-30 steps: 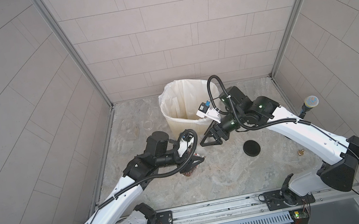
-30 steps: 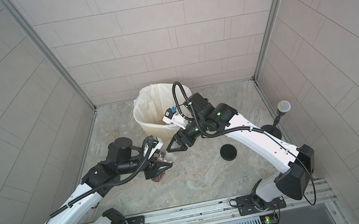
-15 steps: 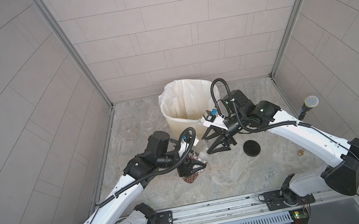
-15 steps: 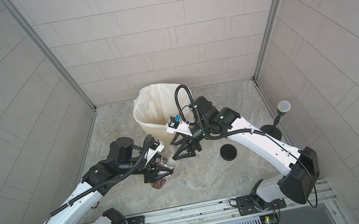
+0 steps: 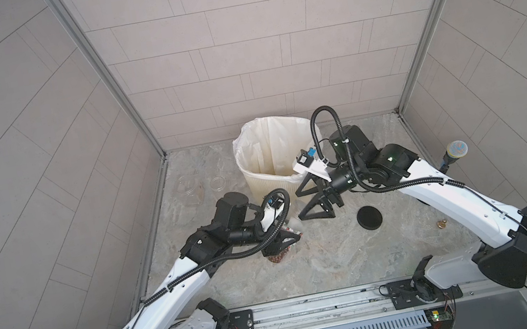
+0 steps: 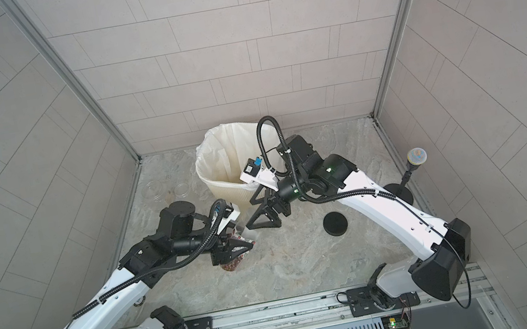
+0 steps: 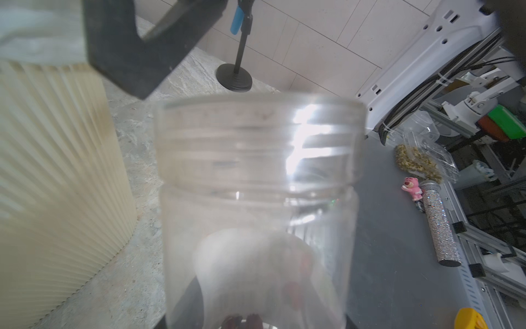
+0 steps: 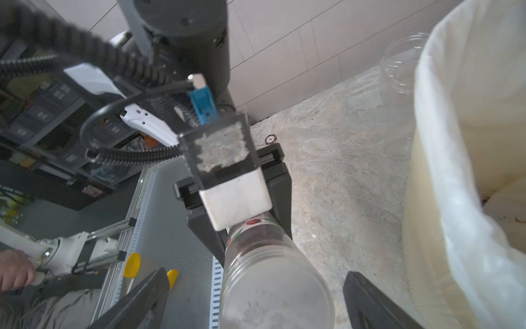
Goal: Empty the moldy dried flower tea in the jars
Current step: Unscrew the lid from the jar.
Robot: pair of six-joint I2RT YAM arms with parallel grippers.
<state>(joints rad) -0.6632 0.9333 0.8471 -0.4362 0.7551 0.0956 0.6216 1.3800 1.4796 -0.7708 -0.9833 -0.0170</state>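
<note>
Left claw (image 5: 282,242) is seen clamped across the lower body of the clear cylindrical plastic jar (image 5: 294,227). The right claw (image 5: 309,202) is spread wide and empty, its jaws standing just off the jar's closed screw lid — no contact can be made out.

Largest in the scene, the cream ribbed plastic bin with white liner (image 5: 267,183) is set at the back of the grey stone-patterned floor (image 5: 345,261), near both claws. The jar is held tilted in front of it, mouth raised toward the right claw, base low. Well apart, on the right arm's side, the round black lid (image 5: 369,217) is laid flat on the floor. Smallest, the reddish-brown dried flower tea (image 5: 279,257) is gathered in the jar's base end.

The jar is judged light, thin-walled and smooth — it is likely to slip under a weak pinch and to dent under a hard one. A hold across the plain body below the threads is judged best, so that the mouth is left clear for tipping. The tea is judged loose and crumbly; it should slide out readily, though crumbs may cling.
</note>
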